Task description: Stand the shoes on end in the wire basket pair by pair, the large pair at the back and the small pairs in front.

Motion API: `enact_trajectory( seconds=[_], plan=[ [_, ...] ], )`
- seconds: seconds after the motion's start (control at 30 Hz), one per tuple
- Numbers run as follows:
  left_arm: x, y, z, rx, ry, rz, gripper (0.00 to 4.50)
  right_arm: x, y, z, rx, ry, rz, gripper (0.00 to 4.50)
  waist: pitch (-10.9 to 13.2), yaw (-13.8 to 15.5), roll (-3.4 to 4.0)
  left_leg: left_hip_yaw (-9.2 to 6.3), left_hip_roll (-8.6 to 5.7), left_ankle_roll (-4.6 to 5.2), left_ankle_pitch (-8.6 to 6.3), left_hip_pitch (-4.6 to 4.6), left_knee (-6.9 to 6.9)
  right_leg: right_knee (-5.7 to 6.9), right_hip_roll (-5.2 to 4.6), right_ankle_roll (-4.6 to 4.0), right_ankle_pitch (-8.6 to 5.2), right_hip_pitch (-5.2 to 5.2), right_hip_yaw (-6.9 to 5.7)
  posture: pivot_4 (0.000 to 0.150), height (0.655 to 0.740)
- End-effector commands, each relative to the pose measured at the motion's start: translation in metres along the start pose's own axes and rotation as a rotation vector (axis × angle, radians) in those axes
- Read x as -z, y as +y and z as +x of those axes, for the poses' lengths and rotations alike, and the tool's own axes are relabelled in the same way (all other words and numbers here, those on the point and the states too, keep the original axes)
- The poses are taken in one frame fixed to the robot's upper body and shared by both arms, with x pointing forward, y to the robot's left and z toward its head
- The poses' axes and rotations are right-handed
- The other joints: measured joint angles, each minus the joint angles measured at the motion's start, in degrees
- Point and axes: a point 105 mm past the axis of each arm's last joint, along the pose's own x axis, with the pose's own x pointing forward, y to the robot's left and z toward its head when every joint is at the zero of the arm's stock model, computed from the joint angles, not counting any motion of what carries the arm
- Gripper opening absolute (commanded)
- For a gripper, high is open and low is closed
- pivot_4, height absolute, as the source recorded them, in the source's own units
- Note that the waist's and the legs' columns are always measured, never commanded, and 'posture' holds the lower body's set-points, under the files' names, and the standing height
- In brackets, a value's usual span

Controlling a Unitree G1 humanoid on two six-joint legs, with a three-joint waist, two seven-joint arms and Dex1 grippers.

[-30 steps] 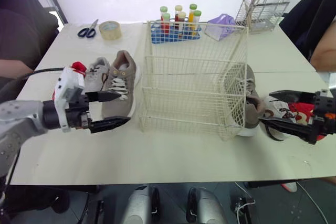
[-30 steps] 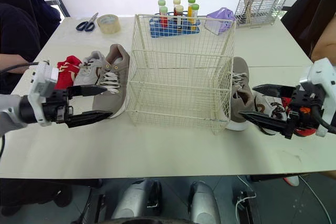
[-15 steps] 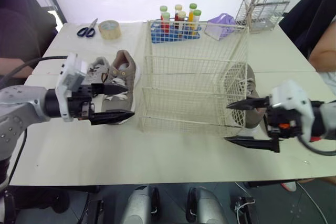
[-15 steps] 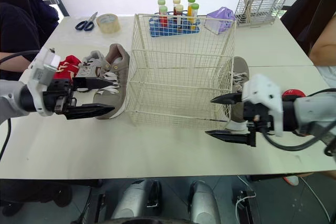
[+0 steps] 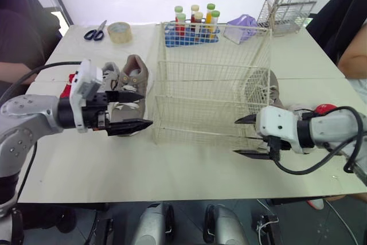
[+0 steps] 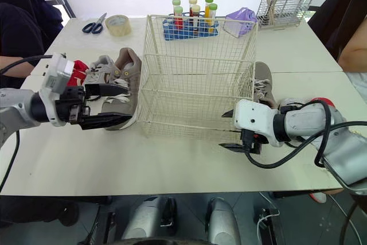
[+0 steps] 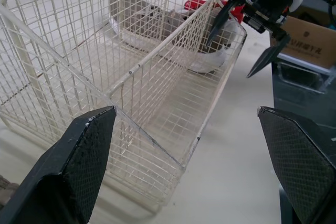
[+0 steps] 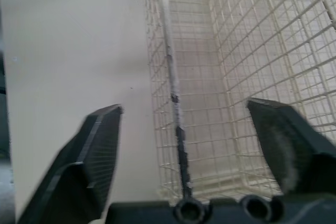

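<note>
Left eye view: your left gripper point(image 5: 147, 108), fingers wide and empty, sits by the toe of the tan sneaker point(image 5: 135, 77), which lies front-to-back; right gripper point(image 5: 235, 137), equally wide, faces the wire basket point(image 5: 200, 73).

The red shoe point(image 6: 77, 67) was mostly hidden behind the left gripper point(image 6: 133, 102). Beside the wire basket point(image 6: 195, 58), a tan shoe point(image 6: 262, 87) was partly covered by the right gripper point(image 6: 222, 130). A red thing point(image 6: 324, 102), perhaps another shoe, barely showed.

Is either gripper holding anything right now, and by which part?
Nothing is held. The left gripper and right gripper are both open and empty, either side of the wire basket.
</note>
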Motion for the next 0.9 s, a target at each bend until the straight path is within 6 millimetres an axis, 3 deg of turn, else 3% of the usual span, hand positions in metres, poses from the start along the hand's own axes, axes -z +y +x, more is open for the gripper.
enact_trajectory(
  seconds=[0.03, 0.17, 0.4, 0.7, 0.9],
  plan=[
    [-0.012, -0.002, 0.001, -0.003, -0.022, 0.063, 4.50, -0.001, -0.003, -0.002, 0.004, 0.027, -0.045, 2.02, 0.0, 0.0, 0.00, 0.00, 0.00, 0.00, 0.00, 0.00, 0.00, 0.00, 0.00, 0.00, 0.00, 0.00, 0.00, 0.150, 0.7400],
    [-0.015, 0.002, 0.003, -0.012, -0.032, 0.079, 4.50, -0.006, -0.007, 0.001, -0.002, 0.022, -0.101, 0.03, 0.0, -0.1, 0.00, 0.00, 0.00, 0.00, 0.01, 0.00, 0.00, 0.01, 0.02, 0.04, 0.02, 0.00, 0.00, 0.150, 0.7400],
    [-0.017, 0.005, 0.005, -0.020, -0.042, 0.093, 4.50, -0.016, -0.028, 0.007, 0.046, 0.007, -0.198, 0.03, 0.0, -0.8, 0.00, 0.02, 0.05, -0.05, 0.04, 0.00, 0.00, 0.04, 0.09, 0.17, 0.10, -0.04, 0.01, 0.150, 0.7400],
    [-0.017, 0.006, 0.008, -0.024, -0.050, 0.102, 4.50, -0.008, -0.057, 0.008, 0.048, 0.031, -0.281, 0.03, 0.0, -1.4, 0.00, 0.05, 0.03, -0.06, 0.06, 0.00, 0.00, 0.05, 0.10, 0.22, 0.11, -0.02, 0.03, 0.150, 0.7400],
    [-0.017, 0.005, 0.009, -0.030, -0.054, 0.107, 4.50, -0.008, -0.065, 0.014, 0.017, 0.025, -0.336, 0.03, 0.1, -1.5, 0.01, 0.06, 0.04, -0.09, 0.09, 0.00, 0.00, 0.06, 0.10, 0.24, 0.11, -0.02, 0.03, 0.150, 0.7400]
  ],
)
